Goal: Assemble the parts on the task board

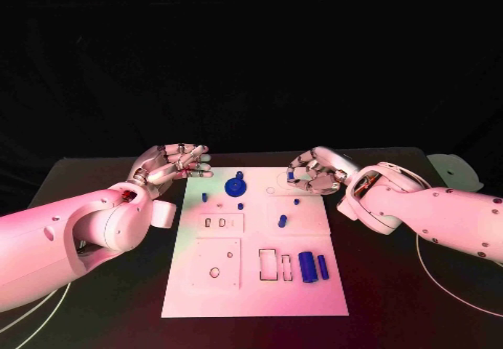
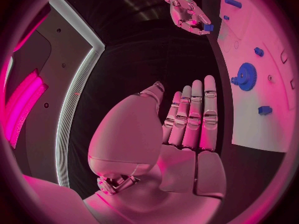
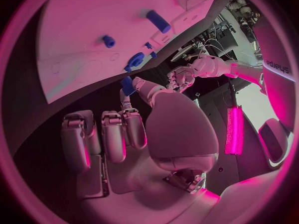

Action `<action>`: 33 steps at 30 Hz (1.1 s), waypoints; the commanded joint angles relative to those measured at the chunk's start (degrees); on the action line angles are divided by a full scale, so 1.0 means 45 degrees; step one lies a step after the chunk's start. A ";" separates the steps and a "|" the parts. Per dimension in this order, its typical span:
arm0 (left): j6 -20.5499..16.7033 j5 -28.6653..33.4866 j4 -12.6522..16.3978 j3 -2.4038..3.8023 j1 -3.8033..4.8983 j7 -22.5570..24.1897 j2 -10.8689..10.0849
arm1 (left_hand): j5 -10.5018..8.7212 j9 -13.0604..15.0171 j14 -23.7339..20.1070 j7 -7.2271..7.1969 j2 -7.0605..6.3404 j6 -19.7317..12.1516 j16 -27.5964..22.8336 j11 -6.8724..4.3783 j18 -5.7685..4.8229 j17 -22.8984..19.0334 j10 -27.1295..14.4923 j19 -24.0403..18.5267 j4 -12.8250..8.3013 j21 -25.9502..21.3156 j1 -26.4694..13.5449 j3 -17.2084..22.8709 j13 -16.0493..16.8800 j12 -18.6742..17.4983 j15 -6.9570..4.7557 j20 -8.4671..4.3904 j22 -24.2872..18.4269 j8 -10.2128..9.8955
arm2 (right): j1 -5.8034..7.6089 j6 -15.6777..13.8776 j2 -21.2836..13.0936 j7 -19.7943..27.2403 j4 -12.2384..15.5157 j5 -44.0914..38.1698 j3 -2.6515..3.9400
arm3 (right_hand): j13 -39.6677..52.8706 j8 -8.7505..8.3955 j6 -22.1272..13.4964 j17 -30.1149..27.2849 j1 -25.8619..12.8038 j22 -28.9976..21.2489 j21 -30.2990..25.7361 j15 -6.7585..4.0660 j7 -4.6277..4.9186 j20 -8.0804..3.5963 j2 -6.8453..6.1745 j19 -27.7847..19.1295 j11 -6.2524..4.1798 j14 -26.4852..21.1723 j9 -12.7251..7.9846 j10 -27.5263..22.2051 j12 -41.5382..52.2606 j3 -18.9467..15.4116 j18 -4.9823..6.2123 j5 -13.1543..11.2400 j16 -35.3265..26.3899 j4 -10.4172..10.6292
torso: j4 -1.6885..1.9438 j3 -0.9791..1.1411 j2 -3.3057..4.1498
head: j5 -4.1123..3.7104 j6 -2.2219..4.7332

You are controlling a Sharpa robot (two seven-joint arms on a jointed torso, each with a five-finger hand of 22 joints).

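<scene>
Blue part (image 3: 127, 85) pinched in right hand (image 1: 315, 171) over task board (image 1: 210, 299) far edge, likely awaiting insertion. Left hand (image 1: 173, 166) empty, fingers loosely apart, beside far-left corner. Gear (image 1: 235, 187) on board.

Robotics lab (black table (image 1: 398, 305), dark backdrop, white task board (image 1: 262, 294))

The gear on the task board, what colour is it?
Blue; the gear shows best in the left wrist view.
</scene>
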 commanded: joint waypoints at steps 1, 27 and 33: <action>0.0216 0.0022 -0.0051 0.0007 0.0009 0.0088 0.0105 | 0.0071 -0.0013 -0.0014 -0.0012 -0.0039 -0.0015 -0.0054 0.0012 0.0059 0.0014 -0.0081 0.0061 0.0017 0.0044 0.0048 0.0059 -0.0016 -0.0087 -0.0022 0.0034 -0.0016 -0.0068 | 0.0087 -0.0276 0.0396 -0.1356 0.0437 -0.1765 -0.0013 | 0.1634 0.0242 0.0150 0.2708 -0.0065 0.3353 0.0066 -0.0095 -0.0123 -0.0090 0.0019 0.1327 -0.0025 0.1181 0.0273 -0.0030 -0.0055 0.0010 -0.0181 -0.0085 0.0040 0.0042 | 0.0009 -0.0024 0.0001 | 0.0094 -0.0012; 0.0217 0.0022 -0.0207 0.0005 0.0008 0.0088 0.0275 | 0.0070 -0.0012 -0.0013 -0.0016 -0.0039 -0.0010 -0.0057 0.0011 0.0059 0.0020 -0.0069 0.0061 0.0018 0.0044 0.0047 0.0067 -0.0014 -0.0092 -0.0021 0.0035 -0.0017 -0.0069 | -0.0708 0.0996 0.3532 -0.2641 -0.0312 -0.4635 -0.0467 | 0.1621 0.0336 0.0203 0.2622 -0.0188 0.3345 0.0058 -0.0131 -0.0161 -0.0121 -0.0122 0.1318 -0.0059 0.1162 0.0323 -0.0036 -0.0073 -0.0048 -0.0178 -0.0163 0.0008 0.0062 | -0.0010 0.0012 0.0031 | 0.0475 -0.0289; 0.0230 0.0022 -0.0205 0.0005 0.0008 0.0084 0.0293 | 0.0070 -0.0012 -0.0013 -0.0016 -0.0039 -0.0010 -0.0057 0.0011 0.0059 0.0020 -0.0069 0.0061 0.0018 0.0044 0.0047 0.0067 -0.0014 -0.0092 -0.0021 0.0035 -0.0017 -0.0069 | -0.0876 0.1034 0.3809 -0.2717 -0.0425 -0.4871 -0.0497 | 0.1629 0.0349 0.0212 0.2618 -0.0214 0.3353 0.0066 -0.0135 -0.0167 -0.0125 -0.0140 0.1327 -0.0064 0.1161 0.0328 -0.0029 -0.0065 -0.0059 -0.0181 -0.0171 0.0007 0.0073 | 0.0009 0.0016 0.0034 | 0.0503 -0.0334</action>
